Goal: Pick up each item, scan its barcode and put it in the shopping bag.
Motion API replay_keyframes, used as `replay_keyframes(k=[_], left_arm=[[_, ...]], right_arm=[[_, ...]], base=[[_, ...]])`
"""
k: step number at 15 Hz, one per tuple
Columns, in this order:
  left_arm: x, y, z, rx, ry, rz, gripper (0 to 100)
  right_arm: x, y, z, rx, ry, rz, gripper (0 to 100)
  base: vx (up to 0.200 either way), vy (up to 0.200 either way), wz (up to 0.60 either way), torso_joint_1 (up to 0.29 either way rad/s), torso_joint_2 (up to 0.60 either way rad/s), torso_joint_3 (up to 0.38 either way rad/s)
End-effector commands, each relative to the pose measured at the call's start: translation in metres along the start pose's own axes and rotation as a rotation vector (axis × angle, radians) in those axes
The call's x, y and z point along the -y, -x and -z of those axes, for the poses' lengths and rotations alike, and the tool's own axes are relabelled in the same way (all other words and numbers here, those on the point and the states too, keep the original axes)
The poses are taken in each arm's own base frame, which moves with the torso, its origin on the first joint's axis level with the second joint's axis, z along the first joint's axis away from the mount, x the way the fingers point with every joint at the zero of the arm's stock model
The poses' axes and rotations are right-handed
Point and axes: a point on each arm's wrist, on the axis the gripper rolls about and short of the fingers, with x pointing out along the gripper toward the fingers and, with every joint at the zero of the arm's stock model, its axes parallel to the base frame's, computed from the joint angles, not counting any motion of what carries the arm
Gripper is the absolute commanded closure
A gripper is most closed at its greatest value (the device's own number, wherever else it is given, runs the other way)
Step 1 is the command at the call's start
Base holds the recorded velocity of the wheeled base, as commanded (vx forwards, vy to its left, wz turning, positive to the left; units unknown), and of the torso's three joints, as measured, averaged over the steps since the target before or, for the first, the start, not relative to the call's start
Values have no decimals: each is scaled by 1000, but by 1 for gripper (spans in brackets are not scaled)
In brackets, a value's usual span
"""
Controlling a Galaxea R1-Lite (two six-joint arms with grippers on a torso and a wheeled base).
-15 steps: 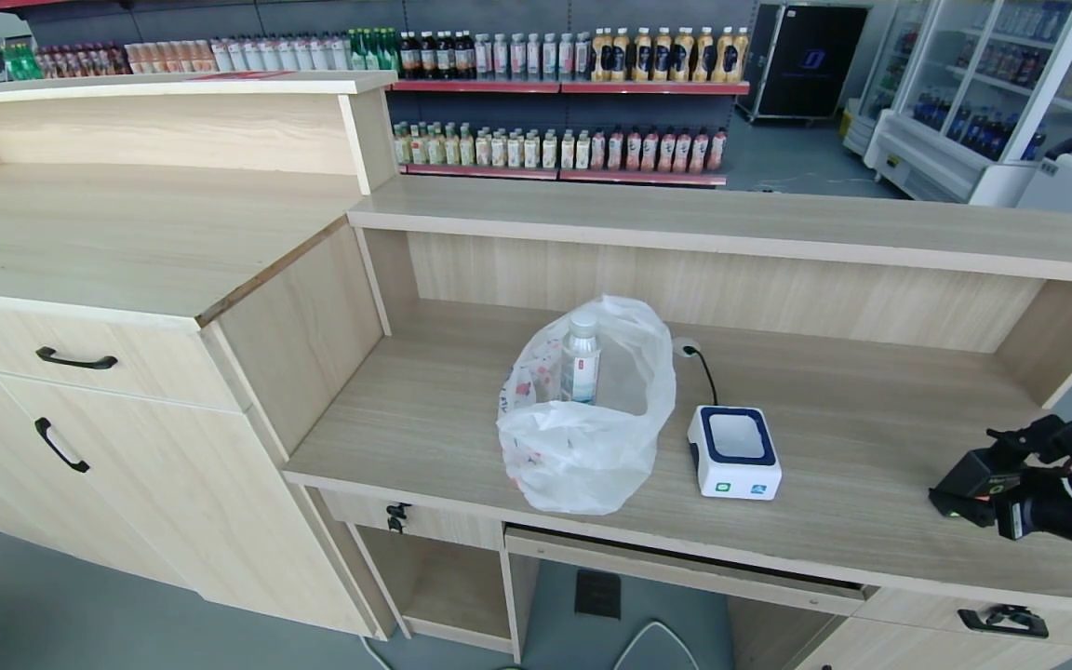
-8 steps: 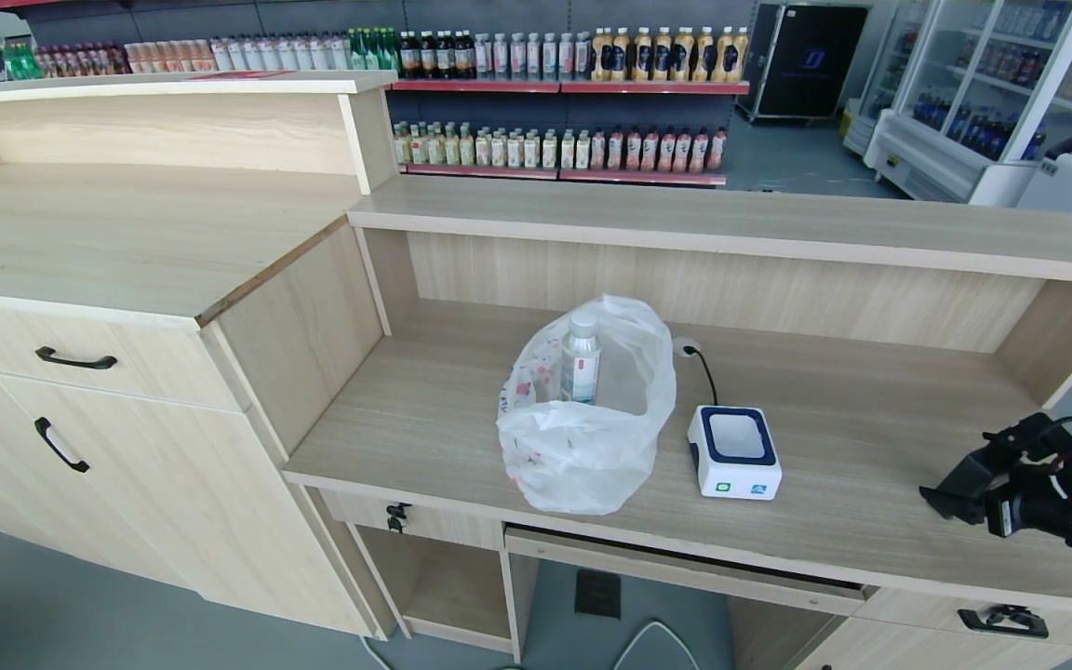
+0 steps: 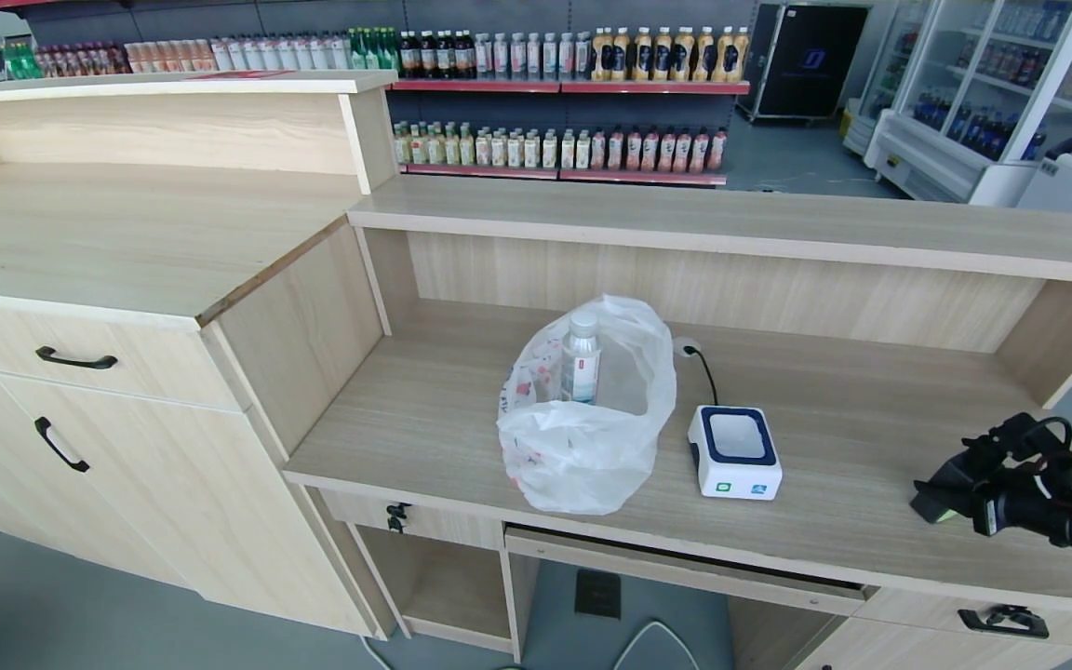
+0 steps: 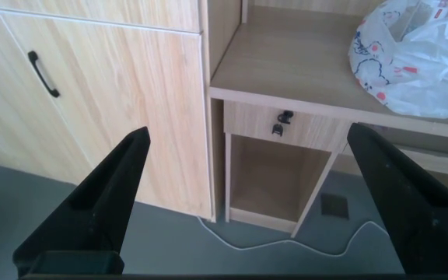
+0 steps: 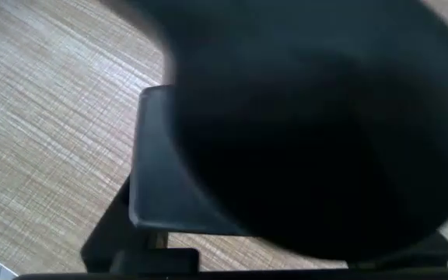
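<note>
**A:** What is around the shopping bag (image 3: 582, 447)?

**B:** It sits on the wooden counter (image 3: 871, 419). It is thin, crumpled white plastic with the mouth open upward. A clear bottle (image 3: 581, 361) with a white cap stands upright inside. Just beside the bag, on the robot's right, lies the scanner (image 3: 733, 451), a white rounded box with a dark-framed window. Its black cable (image 3: 705, 370) runs toward the back wall.

**A:** And the arms?

**B:** The right gripper (image 3: 936, 493) hangs over the counter's right end, well apart from the scanner. In its wrist view a dark blurred shape covers the wood grain, so I cannot tell how its fingers stand. The left gripper (image 4: 249, 131) is raised, in front of the counter. Its two black fingers (image 4: 92, 210) are spread wide and hold nothing.

**A:** What does the left wrist view add?

**B:** The counter's front from above: a small drawer (image 4: 317, 128) with a black lock (image 4: 282, 124), and a cabinet door with a black handle (image 4: 40, 73).
</note>
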Motion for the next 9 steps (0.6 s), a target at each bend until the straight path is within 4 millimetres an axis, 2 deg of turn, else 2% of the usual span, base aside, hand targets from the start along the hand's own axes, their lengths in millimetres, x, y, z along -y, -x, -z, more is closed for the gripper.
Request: replay_keyframes(k=[1, 4, 6, 7, 8, 9], left_arm=[[0, 0, 0, 0, 0, -1, 0], [0, 0, 0, 0, 0, -1, 0], [0, 0, 0, 0, 0, -1, 0], [0, 0, 0, 0, 0, -1, 0], [0, 0, 0, 0, 0, -1, 0], [0, 0, 0, 0, 0, -1, 0]], right_arm=[[0, 0, 0, 0, 2, 2, 100], [1, 3, -6, 15, 19, 13, 100], [3, 14, -27, 51, 64, 39, 100], [2, 27, -47, 82, 100, 61, 100], [2, 32, -57, 100, 121, 72, 100], [-3, 61, -103, 196, 218, 95, 100]], base=[[0, 0, 0, 0, 0, 0], [0, 0, 0, 0, 0, 0], [0, 0, 0, 0, 0, 0], [0, 0, 0, 0, 0, 0], [0, 0, 0, 0, 0, 0], [0, 0, 0, 0, 0, 0]])
